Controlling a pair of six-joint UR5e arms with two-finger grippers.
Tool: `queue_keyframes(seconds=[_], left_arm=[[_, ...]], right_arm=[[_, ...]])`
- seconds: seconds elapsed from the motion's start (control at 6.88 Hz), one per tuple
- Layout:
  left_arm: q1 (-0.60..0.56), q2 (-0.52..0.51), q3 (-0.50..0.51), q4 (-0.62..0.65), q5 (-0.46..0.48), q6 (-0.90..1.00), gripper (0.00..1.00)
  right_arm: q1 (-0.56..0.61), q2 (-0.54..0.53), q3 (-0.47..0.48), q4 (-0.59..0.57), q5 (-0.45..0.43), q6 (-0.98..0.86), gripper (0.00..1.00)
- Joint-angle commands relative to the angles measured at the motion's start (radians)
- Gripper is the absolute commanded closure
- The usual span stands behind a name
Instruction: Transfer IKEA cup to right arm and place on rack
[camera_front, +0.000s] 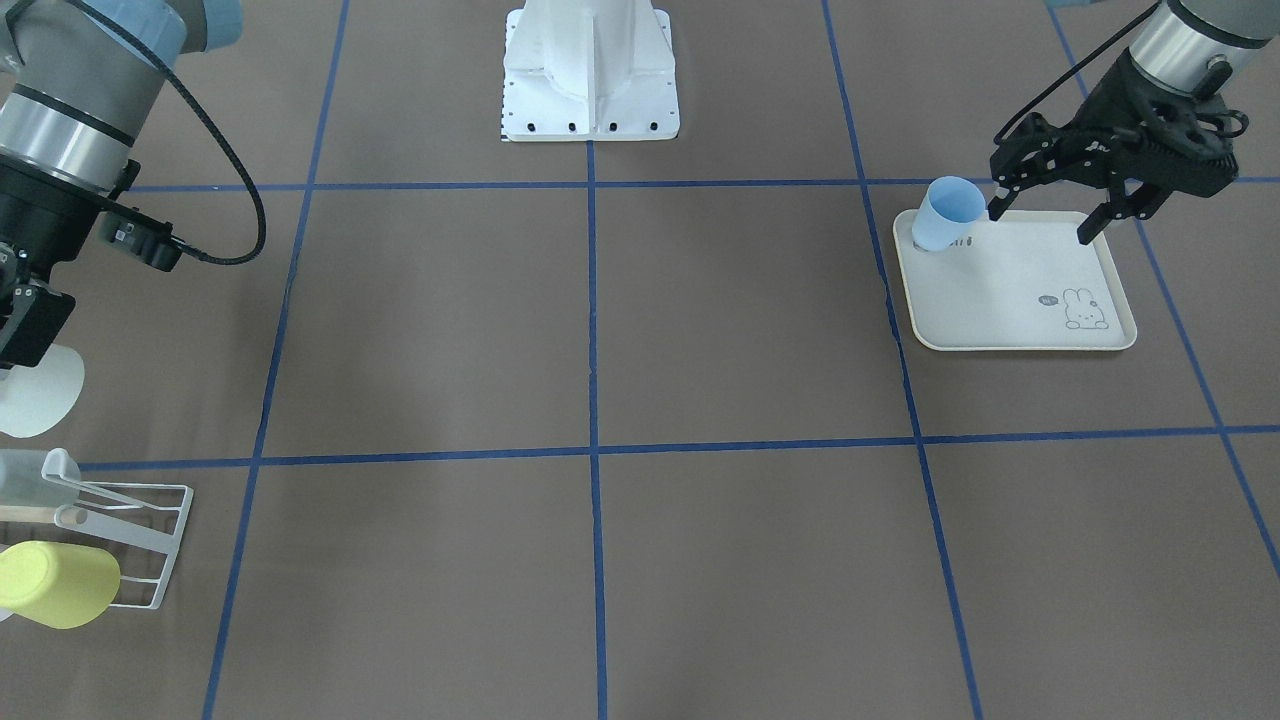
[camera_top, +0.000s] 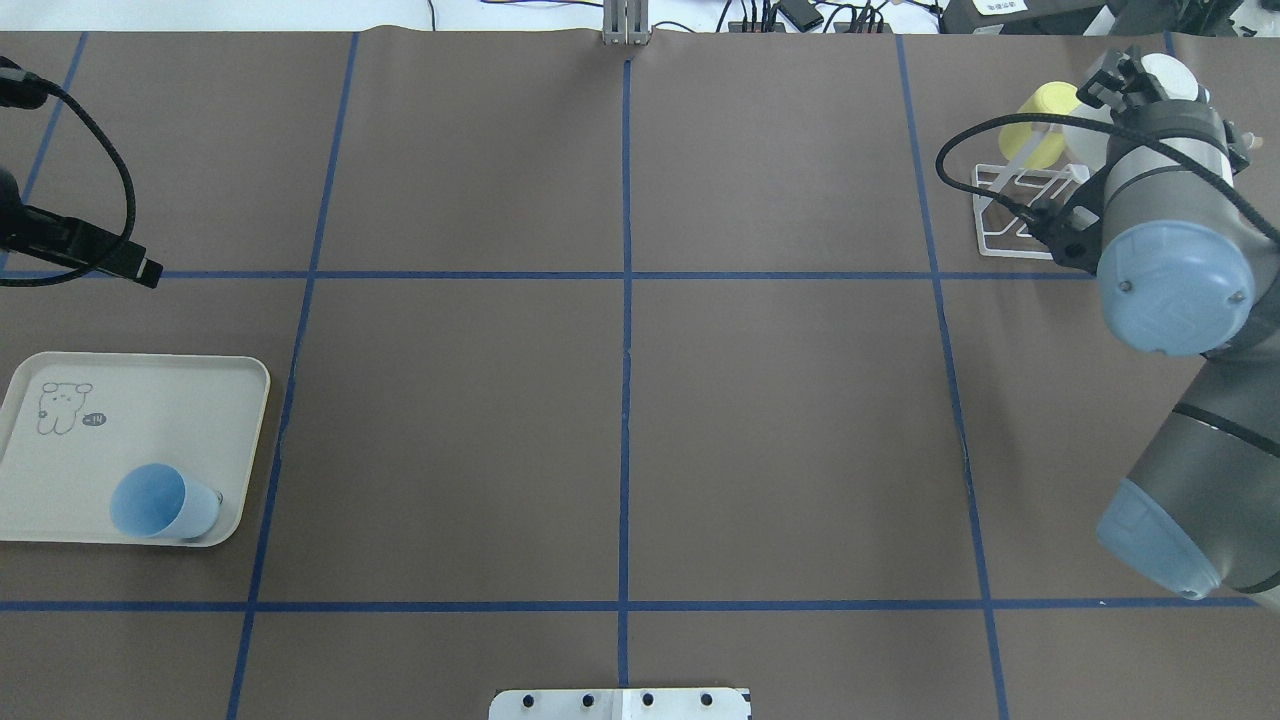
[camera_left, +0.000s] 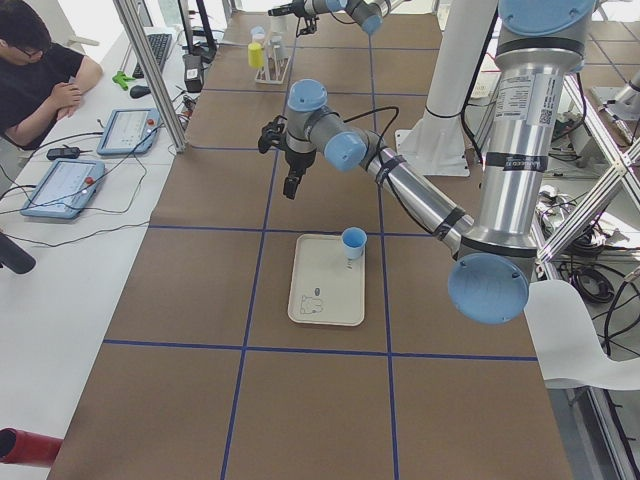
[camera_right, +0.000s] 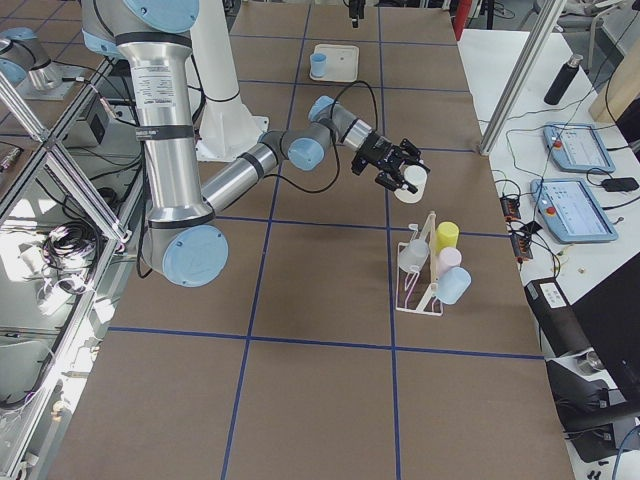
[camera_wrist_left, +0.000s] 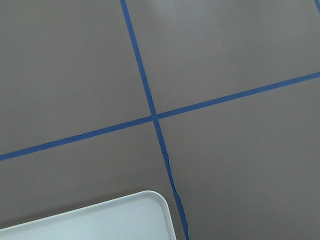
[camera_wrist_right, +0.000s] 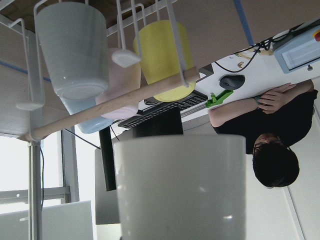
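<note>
Right wrist-mounted: right gripper (camera_right: 402, 176) jaws clamped on white cup (camera_wrist_right: 180, 190), long axis up-down in frame, mouth end unclear, rack (camera_wrist_right: 110, 106) just beyond. Left gripper (camera_front: 1043, 222) jaws open, above tray (camera_front: 1010, 290).

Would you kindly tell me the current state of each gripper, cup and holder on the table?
Left gripper: jaws open, empty, apart from the blue cup.
Right gripper: shut on the white cup, close to the rack.
Blue cup: upright, mouth up, at a corner of the tray.
Rack: standing, loaded with a yellow cup and three others.
</note>
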Motion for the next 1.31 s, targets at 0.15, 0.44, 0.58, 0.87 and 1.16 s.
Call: queue_keyframes(seconds=[0.15,0.44,0.58,0.87,1.16], left_arm=[[0.001,0.0,0.004,-0.001,0.0,0.0,0.0],[0.002,0.0,0.007,-0.001,0.0,0.0,0.0],[0.002,0.0,0.007,-0.001,0.0,0.0,0.0],[0.004,0.0,0.007,-0.001,0.001,0.0,0.0],[0.005,-0.002,0.009,-0.001,0.001,0.0,0.0]], right_arm=[[-0.062,-0.034,-0.057,0.002,-0.123,0.079,1.0],[-0.065,-0.034,-0.121,0.079,-0.123,0.073,1.0],[-0.065,-0.026,-0.167,0.132,-0.123,0.066,1.0],[-0.065,-0.029,-0.184,0.143,-0.121,0.063,1.0],[-0.065,-0.023,-0.198,0.143,-0.118,0.061,1.0]])
